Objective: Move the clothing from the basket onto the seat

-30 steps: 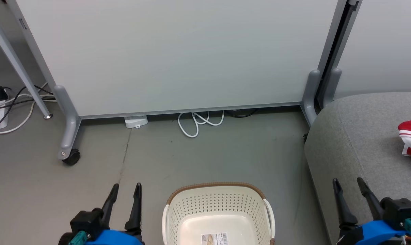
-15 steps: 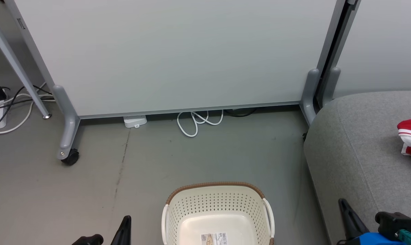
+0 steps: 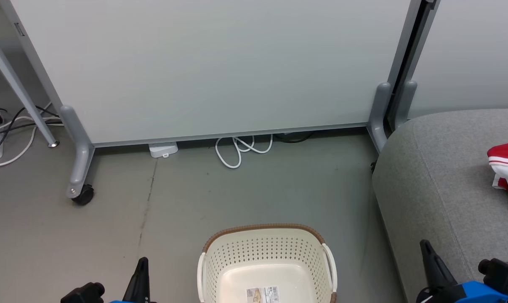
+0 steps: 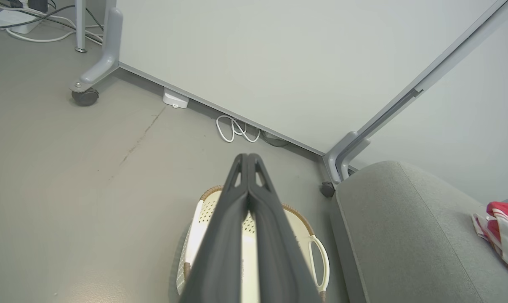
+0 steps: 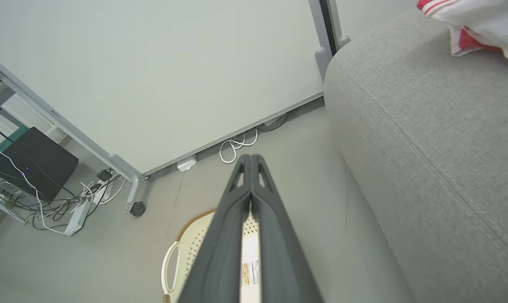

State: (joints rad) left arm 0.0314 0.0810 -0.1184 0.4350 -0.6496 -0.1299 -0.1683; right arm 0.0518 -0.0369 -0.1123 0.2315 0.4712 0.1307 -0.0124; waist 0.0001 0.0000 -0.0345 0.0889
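Note:
The cream basket (image 3: 265, 251) with its brown rim stands on the floor at the bottom centre; I see a paper label and no fabric inside it. Red-and-white clothing (image 3: 507, 169) lies on the grey seat (image 3: 443, 189) at the right edge. My left gripper (image 3: 141, 264) is low at the bottom left, shut, with nothing held. My right gripper (image 3: 425, 246) sits at the bottom right over the seat's front, shut and holding nothing. In the left wrist view the shut left gripper (image 4: 247, 157) points over the basket (image 4: 317, 252). The right wrist view shows the right gripper (image 5: 249, 158) shut above the basket (image 5: 182, 248), with the clothing (image 5: 481, 21) on the seat (image 5: 426, 139).
A pale grey partition panel (image 3: 220, 67) on castor feet (image 3: 82, 195) stands behind the basket. A white cable loop (image 3: 239, 151) and a small white box (image 3: 163, 149) lie under it. More cables (image 3: 5, 134) trail at the left by a table leg (image 3: 22, 97).
Both grippers have gone from open to shut and dropped lower in the head view. The head camera has shifted slightly, so the whole scene sits a little further left.

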